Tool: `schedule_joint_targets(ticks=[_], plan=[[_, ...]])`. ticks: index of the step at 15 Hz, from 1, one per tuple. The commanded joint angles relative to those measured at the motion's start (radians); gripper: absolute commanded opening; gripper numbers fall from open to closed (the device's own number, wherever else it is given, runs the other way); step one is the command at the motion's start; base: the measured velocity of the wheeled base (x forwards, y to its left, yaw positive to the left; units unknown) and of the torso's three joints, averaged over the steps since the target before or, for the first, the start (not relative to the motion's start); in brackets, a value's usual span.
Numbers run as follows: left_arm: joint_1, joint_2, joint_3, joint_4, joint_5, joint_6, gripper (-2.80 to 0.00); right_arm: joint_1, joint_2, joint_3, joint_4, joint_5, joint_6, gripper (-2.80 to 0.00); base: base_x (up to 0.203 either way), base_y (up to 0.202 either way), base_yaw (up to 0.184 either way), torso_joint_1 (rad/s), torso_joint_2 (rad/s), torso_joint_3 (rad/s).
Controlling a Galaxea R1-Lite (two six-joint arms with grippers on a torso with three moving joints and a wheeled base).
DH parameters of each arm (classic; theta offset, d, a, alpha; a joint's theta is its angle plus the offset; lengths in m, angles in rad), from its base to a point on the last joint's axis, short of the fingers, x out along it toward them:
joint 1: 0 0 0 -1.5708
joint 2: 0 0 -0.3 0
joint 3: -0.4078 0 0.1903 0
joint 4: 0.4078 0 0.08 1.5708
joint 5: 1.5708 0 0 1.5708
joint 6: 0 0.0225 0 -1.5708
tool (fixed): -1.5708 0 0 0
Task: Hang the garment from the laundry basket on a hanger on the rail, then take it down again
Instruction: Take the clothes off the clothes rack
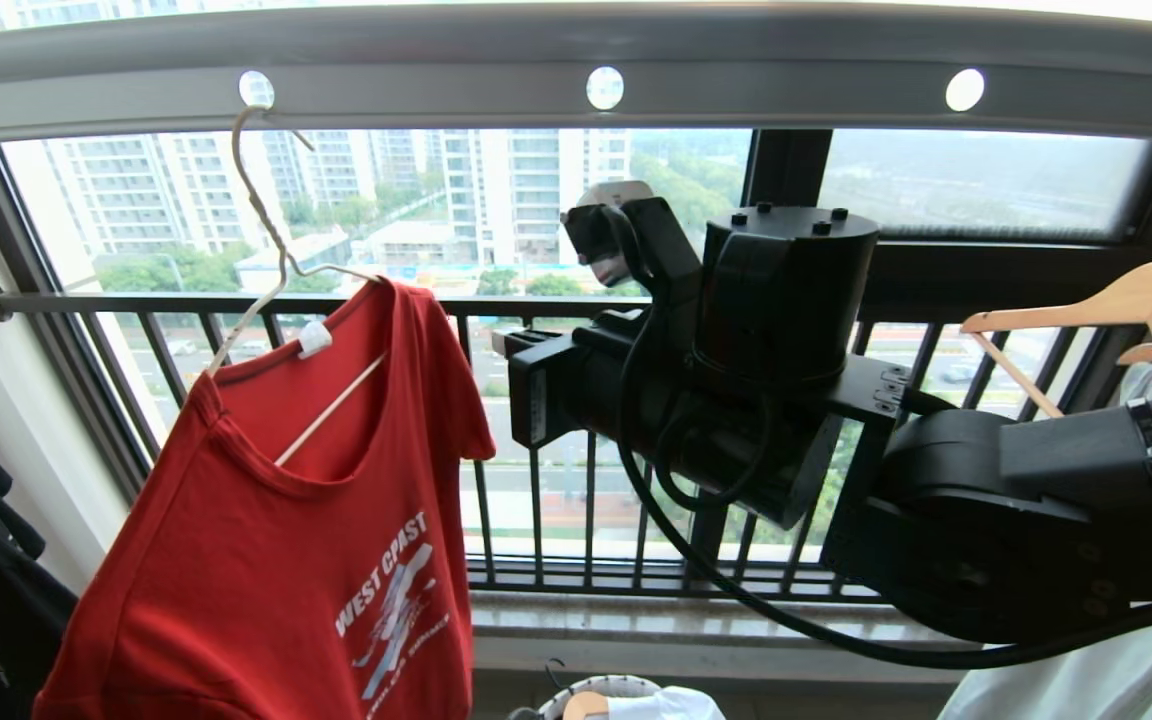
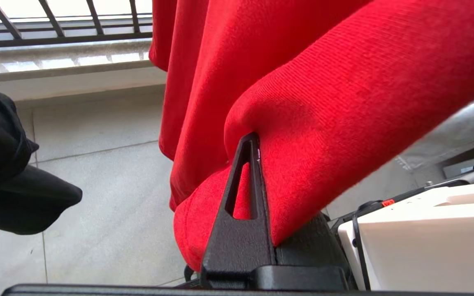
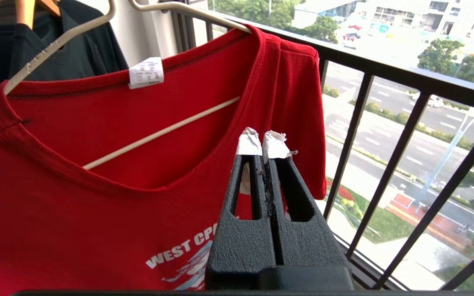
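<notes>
Black fingers of the left gripper (image 2: pixel 257 164) are pressed together on a fold of the red T-shirt (image 2: pixel 323 94), pinching the cloth; only one finger shows clearly, since the fabric drapes over and hides the other. That gripper is outside the head view, so which part of the shirt it holds cannot be told. A black garment (image 2: pixel 10 172) hangs nearby, cut off at the frame edge.

Across from it, the right gripper (image 3: pixel 263 144) has its fingers pressed together on nothing, their tips wrapped in crumpled silvery tape. It hovers just in front of the shirt's collar and right shoulder, not touching. In the head view the right arm's bulky black body fills the middle and right, and the fingers themselves are hard to pick out.

The T-shirt (image 1: pixel 276 520) hangs tilted on the cream wire hanger (image 1: pixel 266 230), whose long bent hook sits in a round hole of the grey rail (image 1: pixel 576 60). White print reads "WEST CPAST"; smaller lettering below is too small to read, as is the white neck label (image 3: pixel 146 72).

A wooden hanger (image 1: pixel 1136 300) is cut off at the right. Only the laundry basket's whitish rim (image 1: pixel 606 688) peeks in at the bottom edge.
</notes>
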Motion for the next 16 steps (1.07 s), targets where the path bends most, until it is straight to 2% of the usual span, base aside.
schedule_joint_targets(ticks=[1,4,6,11,16], plan=[[-0.002,0.024,-0.031,-0.001,-0.003,0.001,-2.8,0.035,0.064,-0.093,0.01,-0.029,0.0,-2.8,0.0,0.0,0.0,0.0,0.0,0.0],[-0.004,0.061,-0.077,-0.002,-0.003,0.003,-2.8,0.05,0.096,-0.196,0.083,-0.041,0.001,-2.8,0.0,0.0,0.0,0.0,0.0,0.0],[-0.005,0.073,-0.091,-0.002,-0.003,0.004,-2.8,0.062,0.108,-0.216,0.093,-0.044,0.001,-2.8,0.0,0.0,0.0,0.0,0.0,0.0],[-0.017,0.108,-0.089,-0.04,-0.003,0.005,-2.8,0.121,0.127,-0.316,0.164,-0.092,-0.001,-2.8,0.0,0.0,0.0,0.0,0.0,0.0],[-0.036,0.113,-0.095,-0.043,-0.001,0.002,-2.8,0.142,0.143,-0.339,0.18,-0.128,-0.003,-2.8,0.0,0.0,0.0,0.0,0.0,0.0]])
